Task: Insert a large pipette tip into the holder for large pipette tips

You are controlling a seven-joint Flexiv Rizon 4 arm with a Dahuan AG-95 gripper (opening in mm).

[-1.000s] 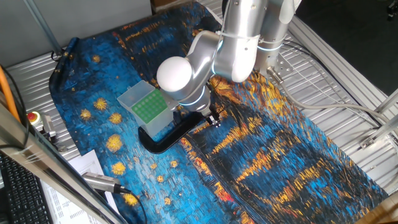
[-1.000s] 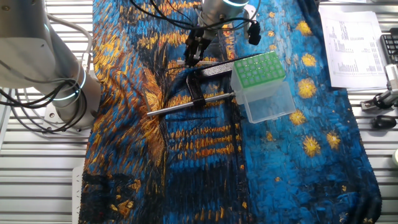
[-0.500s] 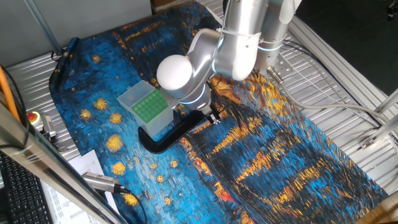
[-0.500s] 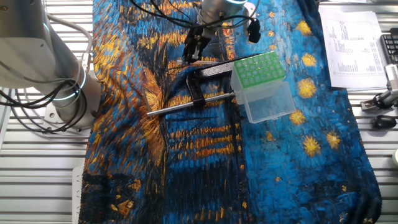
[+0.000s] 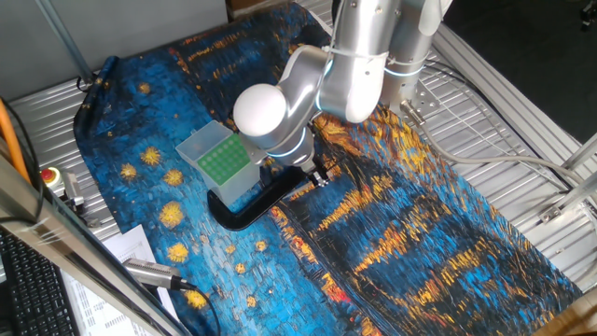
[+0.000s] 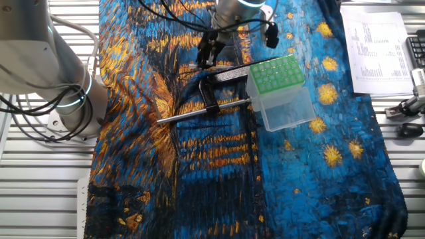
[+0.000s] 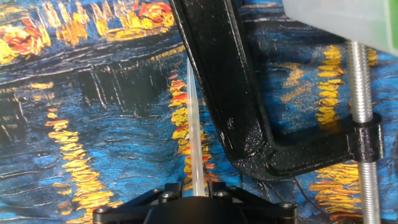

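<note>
My gripper (image 7: 194,188) is shut on the large pipette tip (image 7: 193,124), a slender translucent piece that points away from the hand over the cloth. In the other fixed view the gripper (image 6: 207,56) hangs just left of the holder (image 6: 281,91), a translucent box with a green hole grid (image 6: 275,73) on top. In one fixed view the holder (image 5: 219,161) sits left of the gripper (image 5: 317,175), partly behind the arm. In the hand view only the holder's edge (image 7: 339,15) shows at top right.
A black C-shaped clamp (image 6: 211,93) with a metal rod (image 6: 199,113) lies against the holder; it fills the hand view's right side (image 7: 236,106). The Starry-Night cloth (image 6: 219,172) covers the table. Papers (image 6: 375,46) and cables lie beyond the cloth's edge.
The gripper has closed further on the tip. The holder and the clamp have not moved.
</note>
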